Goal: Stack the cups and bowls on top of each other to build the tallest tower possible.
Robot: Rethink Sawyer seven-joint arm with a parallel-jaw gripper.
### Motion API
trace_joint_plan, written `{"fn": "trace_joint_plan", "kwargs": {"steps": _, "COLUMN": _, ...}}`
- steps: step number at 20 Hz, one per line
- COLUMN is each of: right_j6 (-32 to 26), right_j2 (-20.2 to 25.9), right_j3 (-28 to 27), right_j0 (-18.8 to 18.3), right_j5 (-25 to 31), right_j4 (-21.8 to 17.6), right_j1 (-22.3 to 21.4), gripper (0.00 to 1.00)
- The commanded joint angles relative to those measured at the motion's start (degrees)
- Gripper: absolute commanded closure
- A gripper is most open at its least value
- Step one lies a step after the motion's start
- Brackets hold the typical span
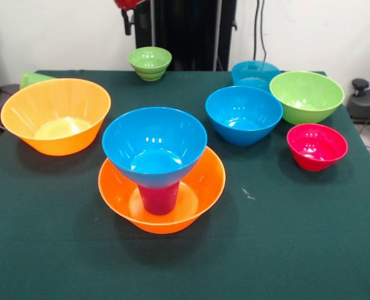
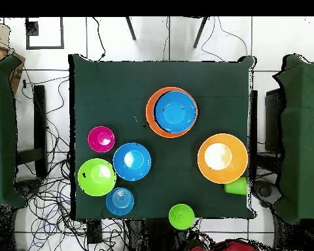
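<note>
With the gripper (image 1: pixel 127 6) barely visible, fingers' state untellable, set the next bowl, perhaps the loose orange bowl (image 1: pixel 55 115), centred and level on the tower's (image 1: pixel 159 178) blue bowl (image 1: pixel 154 145).

Red arm (image 1: pixel 127 5) drawn back, high.

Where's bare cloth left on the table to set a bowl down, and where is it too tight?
Widest bare patch: the table's front strip, camera side of the tower. Another lies mid-table between the lone orange bowl, the small green bowl and the blue bowl. Crowded: that blue bowl, the teal bowl, large green bowl and red bowl sit close together.
</note>
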Motion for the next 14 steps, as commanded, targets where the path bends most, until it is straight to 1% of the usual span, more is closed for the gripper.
{"fn": "trace_joint_plan", "kwargs": {"steps": 1, "right_j6": 4.9, "right_j2": 1.5, "right_j3": -7.0, "right_j0": 1.9, "right_j5": -8.1, "right_j4": -3.9, "right_j1": 2.4, "gripper": 0.0}}
{"fn": "trace_joint_plan", "kwargs": {"steps": 3, "right_j6": 3.5, "right_j2": 0.7, "right_j3": -7.0, "right_j0": 3.2, "right_j5": -9.8, "right_j4": -4.8, "right_j1": 1.0, "gripper": 0.0}}
{"fn": "trace_joint_plan", "kwargs": {"steps": 5, "right_j6": 3.0, "right_j2": 0.7, "right_j3": -6.5, "right_j0": 4.0, "right_j5": -9.8, "right_j4": -5.3, "right_j1": -0.2, "gripper": 0.0}}
{"fn": "trace_joint_plan", "kwargs": {"steps": 8, "right_j6": 3.7, "right_j2": 0.5, "right_j3": -5.7, "right_j0": 4.2, "right_j5": -10.2, "right_j4": -5.1, "right_j1": -0.9, "gripper": 0.0}}
{"fn": "trace_joint_plan", "kwargs": {"steps": 12, "right_j6": 5.8, "right_j2": 3.6, "right_j3": -4.2, "right_j0": 3.4, "right_j5": -8.5, "right_j4": -3.9, "right_j1": -1.3, "gripper": 0.0}}
{"fn": "trace_joint_plan", "kwargs": {"steps": 13, "right_j6": 6.0, "right_j2": 5.1, "right_j3": -3.8, "right_j0": 2.9, "right_j5": -7.6, "right_j4": -3.6, "right_j1": -1.8, "gripper": 0.0}}
{"fn": "trace_joint_plan", "kwargs": {"steps": 14, "right_j6": 6.0, "right_j2": 5.2, "right_j3": -3.6, "right_j0": 3.3, "right_j5": -7.8, "right_j4": -3.4, "right_j1": -2.1, "gripper": 0.0}}
